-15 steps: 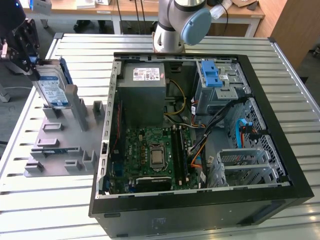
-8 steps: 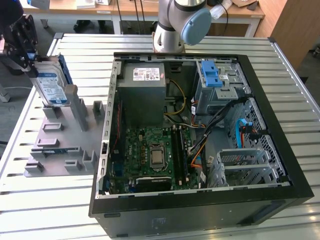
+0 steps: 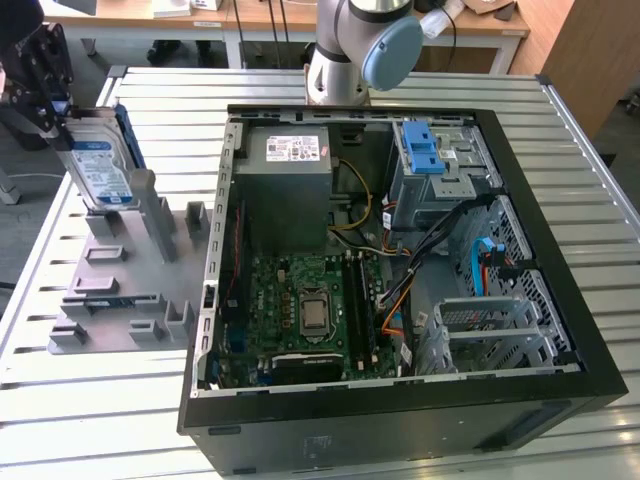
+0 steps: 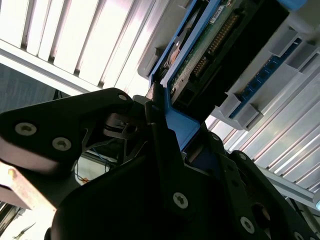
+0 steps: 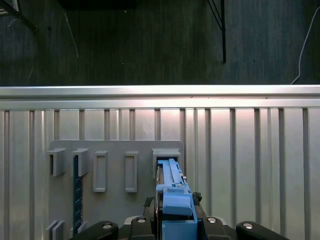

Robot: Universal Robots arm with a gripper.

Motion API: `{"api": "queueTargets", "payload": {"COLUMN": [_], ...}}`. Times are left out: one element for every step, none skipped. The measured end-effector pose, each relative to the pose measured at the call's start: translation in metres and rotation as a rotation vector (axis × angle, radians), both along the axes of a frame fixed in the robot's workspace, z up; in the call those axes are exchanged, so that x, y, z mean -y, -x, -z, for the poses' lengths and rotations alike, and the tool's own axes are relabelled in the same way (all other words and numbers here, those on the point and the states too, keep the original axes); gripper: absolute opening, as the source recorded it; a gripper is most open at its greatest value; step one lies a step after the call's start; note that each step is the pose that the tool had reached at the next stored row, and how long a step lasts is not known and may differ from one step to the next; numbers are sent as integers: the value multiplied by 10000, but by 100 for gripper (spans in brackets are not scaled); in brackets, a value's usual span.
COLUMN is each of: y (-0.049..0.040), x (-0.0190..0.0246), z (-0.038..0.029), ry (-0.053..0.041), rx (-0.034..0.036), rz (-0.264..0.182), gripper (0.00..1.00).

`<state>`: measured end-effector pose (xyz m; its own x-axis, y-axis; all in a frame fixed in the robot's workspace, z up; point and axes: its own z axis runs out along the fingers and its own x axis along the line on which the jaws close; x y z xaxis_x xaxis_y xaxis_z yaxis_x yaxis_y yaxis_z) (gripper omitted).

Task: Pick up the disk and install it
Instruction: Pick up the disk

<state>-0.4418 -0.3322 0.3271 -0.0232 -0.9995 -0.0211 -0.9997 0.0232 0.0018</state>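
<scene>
The disk, silver with a blue-and-white label and a blue frame, stands on edge and tilted at the back of the grey holder plate, at the exterior view's far left. My gripper is shut on its upper end. In the first wrist view the disk shows edge-on between my gripper fingers, its lower end at a holder slot. The second wrist view shows the disk's green circuit board and blue frame clamped in my gripper. Whether the disk still sits in the slot I cannot tell.
An open computer case lies on the slatted metal table. Inside it are a grey box with a white sticker, a cage with a blue latch and the motherboard. The arm's base stands behind the case.
</scene>
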Motion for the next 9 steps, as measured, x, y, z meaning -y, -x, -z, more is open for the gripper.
{"api": "queueTargets", "payload": {"y": [0, 0, 0, 0, 0, 0, 0, 0, 0], "x": [0, 0, 0, 0, 0, 0, 0, 0, 0], "z": [-8, -17, -25, -34, -44, -53, -63, -74, -85], "ry": [0, -1, 0, 0, 0, 0, 0, 0, 0], "rx": [0, 0, 0, 0, 0, 0, 0, 0, -1], "rz": [1, 1, 1, 0, 0, 0, 1, 1, 0], "gripper": [36, 36, 36, 36, 36, 36, 36, 36, 36]}}
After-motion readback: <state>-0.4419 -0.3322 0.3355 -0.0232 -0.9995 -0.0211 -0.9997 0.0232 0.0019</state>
